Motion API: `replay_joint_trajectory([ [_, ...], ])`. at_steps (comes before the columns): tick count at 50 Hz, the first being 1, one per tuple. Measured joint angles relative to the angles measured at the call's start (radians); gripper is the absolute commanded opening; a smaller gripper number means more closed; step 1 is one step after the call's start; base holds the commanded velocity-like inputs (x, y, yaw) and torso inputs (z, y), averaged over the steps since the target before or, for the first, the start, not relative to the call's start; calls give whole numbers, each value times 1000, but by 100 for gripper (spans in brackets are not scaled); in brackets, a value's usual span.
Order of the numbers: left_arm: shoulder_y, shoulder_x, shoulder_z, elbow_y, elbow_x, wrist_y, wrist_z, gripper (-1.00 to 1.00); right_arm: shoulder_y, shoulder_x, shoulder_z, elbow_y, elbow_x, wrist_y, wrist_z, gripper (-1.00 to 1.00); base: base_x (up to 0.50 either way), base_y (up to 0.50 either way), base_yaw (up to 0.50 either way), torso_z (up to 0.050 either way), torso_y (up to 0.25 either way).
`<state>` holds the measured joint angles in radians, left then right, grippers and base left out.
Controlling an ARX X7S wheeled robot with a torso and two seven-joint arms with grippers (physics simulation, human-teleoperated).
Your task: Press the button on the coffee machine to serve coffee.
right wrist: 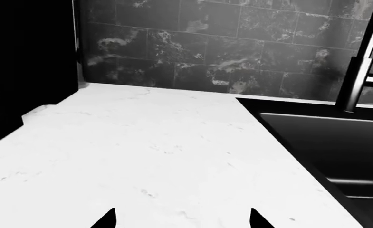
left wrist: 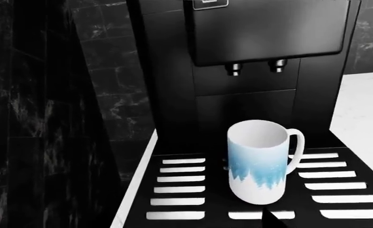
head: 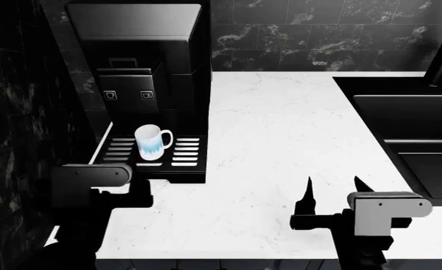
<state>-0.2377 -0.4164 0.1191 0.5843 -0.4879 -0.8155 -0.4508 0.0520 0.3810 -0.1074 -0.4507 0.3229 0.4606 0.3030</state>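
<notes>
A white marble-veined countertop (head: 281, 146) runs below a wall of dark, marbled black tiles (right wrist: 237, 42), with a black sunken sink (head: 423, 135) and a dark tap (right wrist: 354, 76) at the far right. The tall black boxy coffee machine (head: 142, 62) stands at the far left of the counter, against the wall. Its front panel carries two small white-outlined square icons (head: 128, 95); two short spouts (left wrist: 256, 66) hang under the panel, and a slotted black drip tray (head: 187, 154) sticks out toward the near side. A white mug with a blue tree-line band (left wrist: 260, 161) stands upright on the tray beneath the spouts, handle to the right. What the icons depict is too small to make out, and the pale mark at the panel's upper edge in the left wrist view is unreadable. The right gripper (head: 333, 194) hovers over the near counter with its fingers spread apart. The left gripper (head: 119, 191) sits near the tray's front edge; its fingers are hidden, so I cannot tell how they stand.
</notes>
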Motion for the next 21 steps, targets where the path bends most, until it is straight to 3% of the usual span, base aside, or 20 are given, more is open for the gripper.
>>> replay_joint_trajectory([
  [21,12,-22,-23,34,-13,-19,-18,100,-89,47,51,-86,-1,3,31,100,0,0,0,0,0],
])
